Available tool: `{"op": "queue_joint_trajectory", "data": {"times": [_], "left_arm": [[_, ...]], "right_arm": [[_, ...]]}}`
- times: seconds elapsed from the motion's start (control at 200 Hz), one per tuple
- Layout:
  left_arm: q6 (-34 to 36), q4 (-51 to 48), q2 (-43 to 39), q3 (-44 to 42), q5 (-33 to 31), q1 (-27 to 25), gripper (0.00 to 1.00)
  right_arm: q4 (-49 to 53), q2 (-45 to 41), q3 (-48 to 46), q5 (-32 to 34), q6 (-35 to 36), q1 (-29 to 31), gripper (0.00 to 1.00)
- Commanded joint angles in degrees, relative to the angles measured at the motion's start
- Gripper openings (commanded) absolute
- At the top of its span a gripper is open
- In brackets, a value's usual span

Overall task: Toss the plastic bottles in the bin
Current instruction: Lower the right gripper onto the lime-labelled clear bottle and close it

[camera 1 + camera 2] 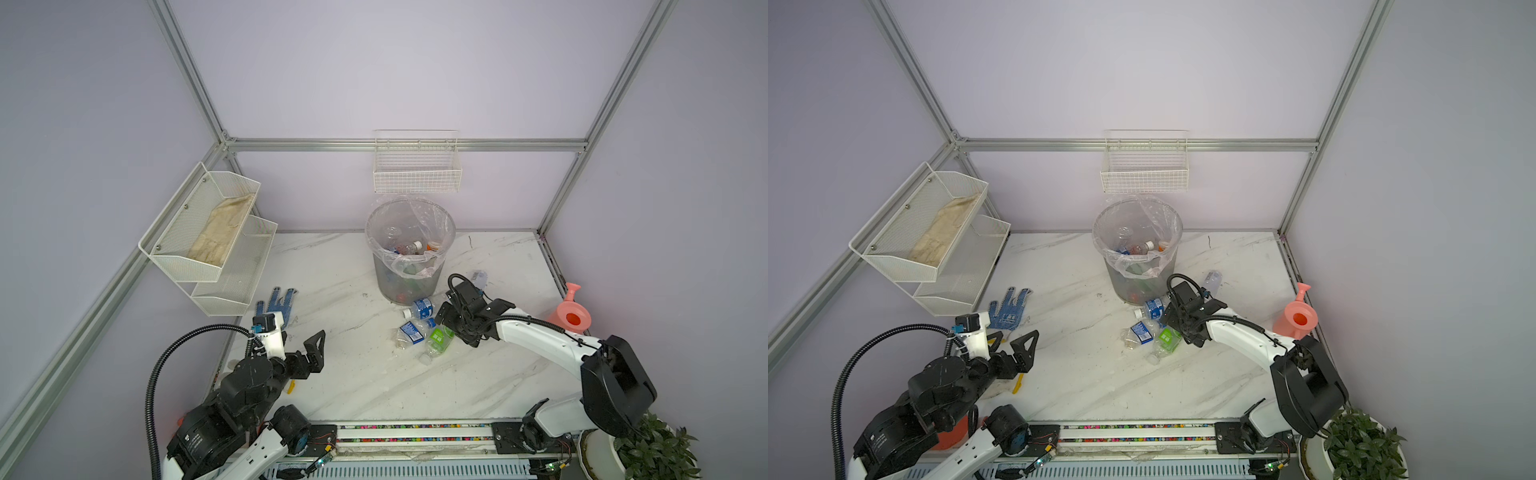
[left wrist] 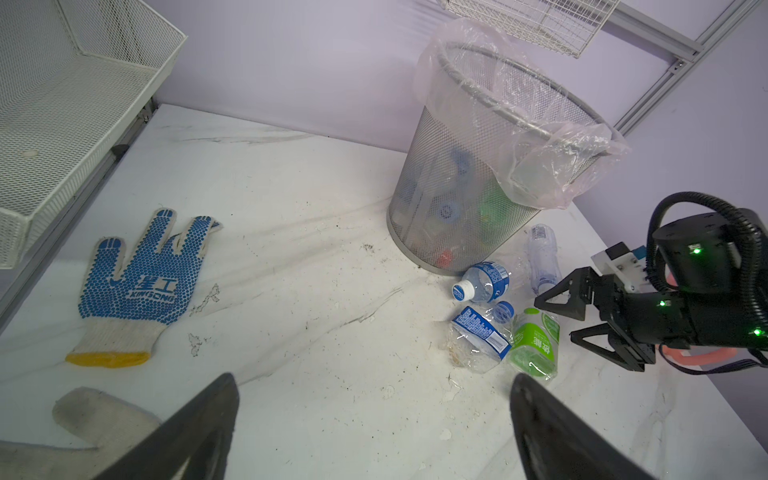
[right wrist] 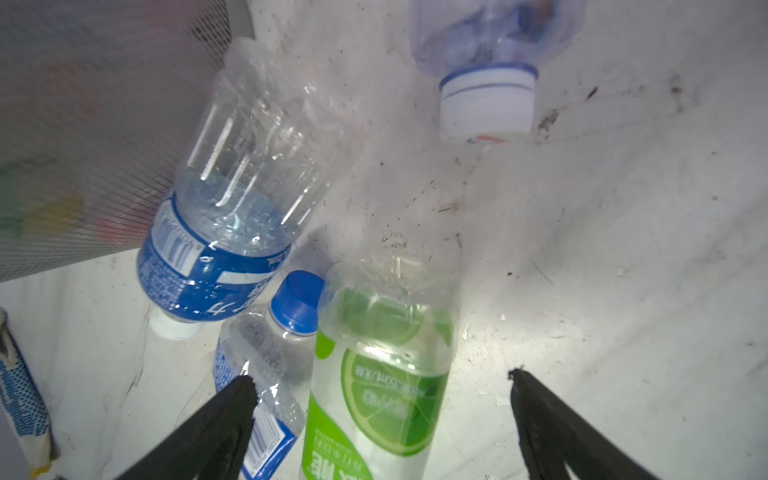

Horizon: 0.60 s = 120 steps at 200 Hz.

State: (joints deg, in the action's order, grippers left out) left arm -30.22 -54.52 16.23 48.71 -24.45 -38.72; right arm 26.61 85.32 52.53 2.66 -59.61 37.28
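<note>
Black fingers of the right end effector stood spread wide, gripping nothing, with a clear green-labelled plastic bottle lying between them on the white marbled surface. Just beside it lay a crushed blue-labelled bottle and a white-capped blue-labelled bottle, the latter at the foot of the round grey mesh bin, which held several bottles. Another clear bottle lay near the bin. The left end effector hung wide open and empty near a blue-dotted work glove.

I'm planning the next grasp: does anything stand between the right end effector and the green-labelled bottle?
Yes, another bottle does, on one side. The open right end effector hovers straddling the green-labelled bottle. A crushed blue-capped bottle lies against that bottle's side, so it may get caught too.
</note>
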Motion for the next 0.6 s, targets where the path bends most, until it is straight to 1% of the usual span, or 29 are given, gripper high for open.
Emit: {"op": "queue_joint_trajectory", "data": {"times": [0.0, 0.19, 0.305, 0.48, 0.595], "left_arm": [[1.39, 0.88, -0.75, -1.69, -1.41, -0.26, 1.00], [1.37, 0.74, -2.24, -1.85, -2.11, -0.29, 1.00], [1.21, 0.65, -2.86, -1.81, -2.40, -0.30, 1.00], [1.24, 0.65, -2.80, -1.95, -2.38, -0.30, 1.00], [1.25, 0.65, -2.70, -1.95, -2.47, -0.26, 1.00]], "right_arm": [[-2.32, 2.95, 0.05, 1.03, -2.95, 1.78, 0.97], [-1.64, 9.16, 2.05, 2.66, -3.69, 3.52, 0.97], [-2.25, 11.22, 1.13, 2.81, -5.38, 3.76, 0.93], [-3.22, 11.63, -0.74, 3.39, -7.09, 3.77, 0.80], [-3.41, 10.89, -1.40, 3.79, -7.31, 3.77, 0.74]]}}
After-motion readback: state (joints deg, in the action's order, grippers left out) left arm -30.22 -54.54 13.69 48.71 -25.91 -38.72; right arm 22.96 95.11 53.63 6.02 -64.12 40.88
